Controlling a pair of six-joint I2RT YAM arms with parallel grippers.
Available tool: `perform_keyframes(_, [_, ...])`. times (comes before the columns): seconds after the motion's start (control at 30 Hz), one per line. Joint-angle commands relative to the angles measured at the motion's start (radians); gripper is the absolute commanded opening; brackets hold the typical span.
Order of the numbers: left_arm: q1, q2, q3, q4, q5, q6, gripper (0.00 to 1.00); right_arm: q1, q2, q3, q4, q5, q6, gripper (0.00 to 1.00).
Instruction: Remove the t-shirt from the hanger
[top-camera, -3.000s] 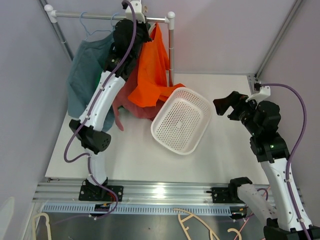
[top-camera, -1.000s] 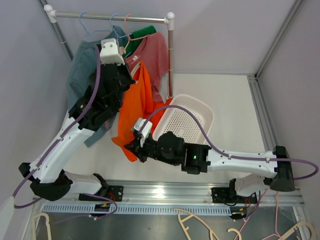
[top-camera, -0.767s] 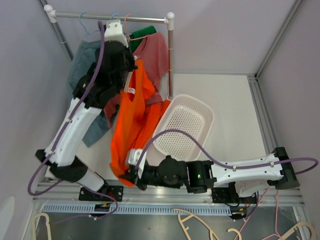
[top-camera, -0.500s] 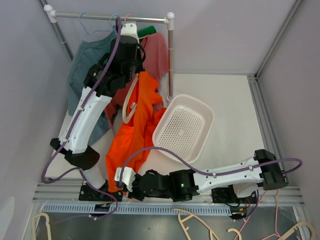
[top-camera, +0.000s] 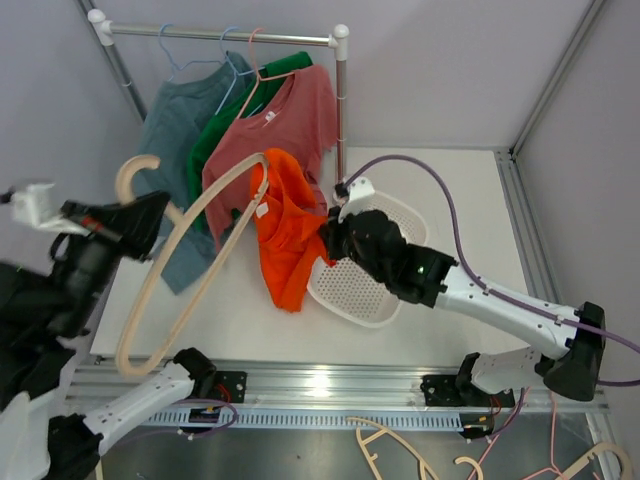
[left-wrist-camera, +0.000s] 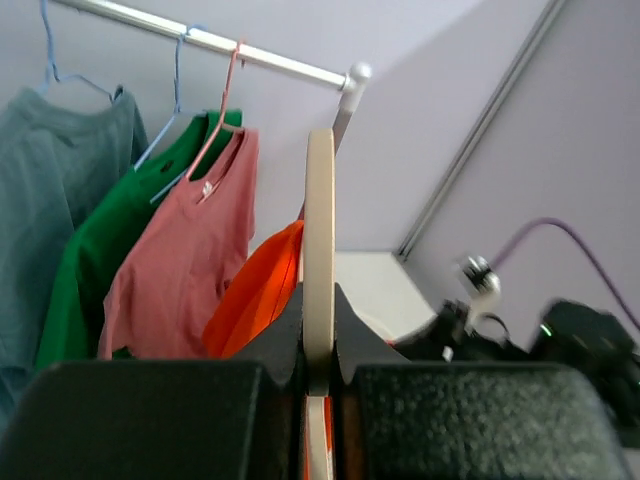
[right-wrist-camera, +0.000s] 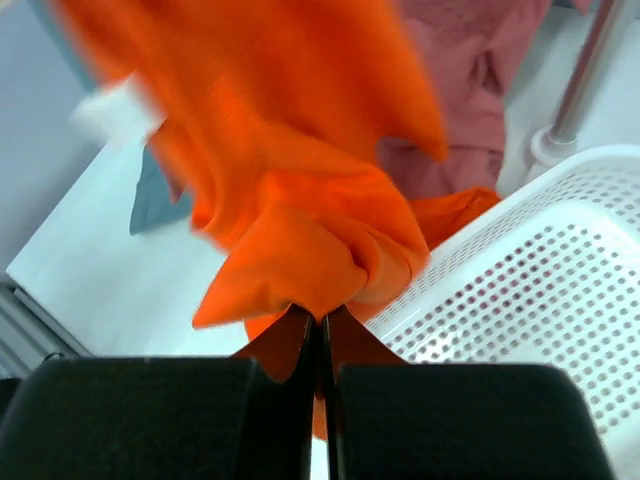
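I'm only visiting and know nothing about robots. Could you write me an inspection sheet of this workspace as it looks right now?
Surface: white table, basket on it.
Job's things: orange t-shirt bunched and lifted beside the basket; beige hanger tilted, its end at the t-shirt; cannot tell if free.
Clutter: white basket; spare hangers below the front rail.
Grippers: left gripper shut on hanger; right gripper shut on t-shirt.
Cables: purple cable arching over the right arm.
Surroundings: rack with teal shirt, green shirt, pink shirt; grey walls.
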Motion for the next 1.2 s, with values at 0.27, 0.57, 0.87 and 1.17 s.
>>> perform_keyframes(0.27, [-0.004,-0.43,-0.5,0.166,0.006,0.033,0.01,-0.267,0.273,0.804,-0.061,-0.151,-0.149,0.0])
perform_keyframes(0.57, [-0.002,-0.483,-0.57,0.069,-0.046,0.004,0.01,-0.348,0.495,1.343,0.026,-0.326,-0.163,0.0])
perform_keyframes(0.87, [-0.002,-0.362,-0.56,0.089,-0.102,0.026,0.01,-0.35,0.267,0.961,0.039,-0.208,-0.203,0.0])
perform_keyframes(1.17, [0.004,-0.017,-0.296,0.178,-0.136,0.079,0.01,-0.351,-0.169,0.154,0.152,0.04,-0.013,0.0])
